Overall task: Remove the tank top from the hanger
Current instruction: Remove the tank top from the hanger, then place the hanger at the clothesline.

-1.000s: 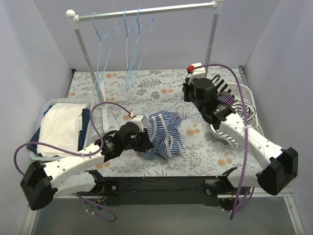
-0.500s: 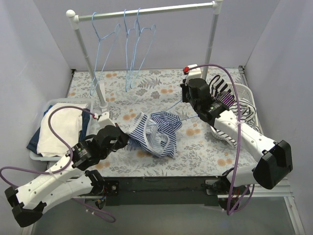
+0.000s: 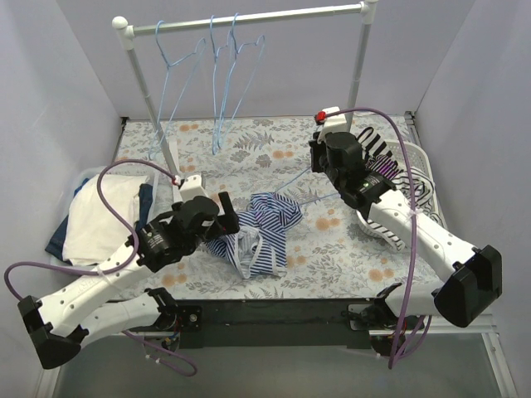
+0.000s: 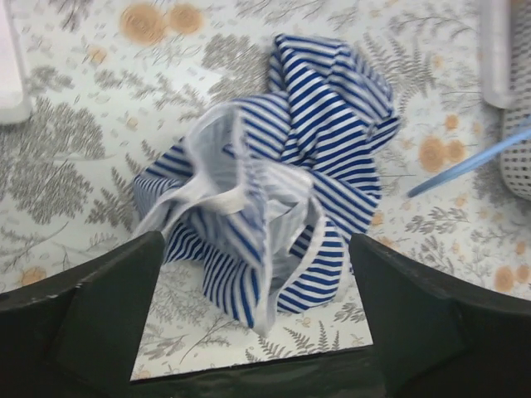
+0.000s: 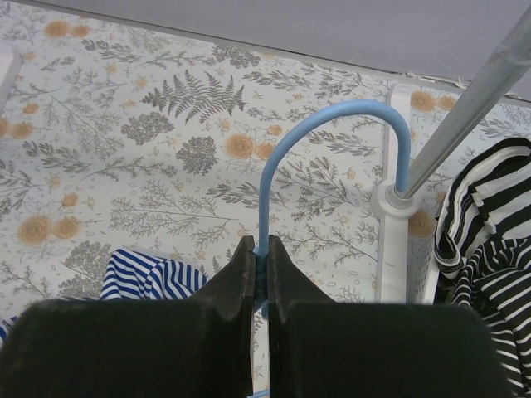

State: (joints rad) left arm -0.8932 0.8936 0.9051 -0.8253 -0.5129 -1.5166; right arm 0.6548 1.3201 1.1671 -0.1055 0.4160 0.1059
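Observation:
The blue-and-white striped tank top (image 3: 261, 228) lies bunched on the floral table, and it lies in the middle of the left wrist view (image 4: 290, 166). My left gripper (image 3: 224, 217) stands open just left of it, fingers (image 4: 83, 319) either side of the cloth's near edge without touching it. The thin blue hanger (image 3: 294, 178) slants from the heap toward the right arm. My right gripper (image 5: 261, 265) is shut on the hanger's neck below its hook (image 5: 332, 116). One hanger arm (image 4: 469, 163) reaches the cloth's edge; whether it is still threaded through is hidden.
A clothes rack (image 3: 249, 18) with several empty blue hangers (image 3: 224, 83) stands at the back, its post base (image 5: 390, 240) near the right gripper. A basket of folded white and blue clothes (image 3: 99, 215) sits left. A basket with black-and-white striped clothes (image 3: 398, 178) sits right.
My left gripper has let go of the tank top and opened; the arm swung left, then back toward the heap. The cloth dropped onto the table. The right arm barely moved.

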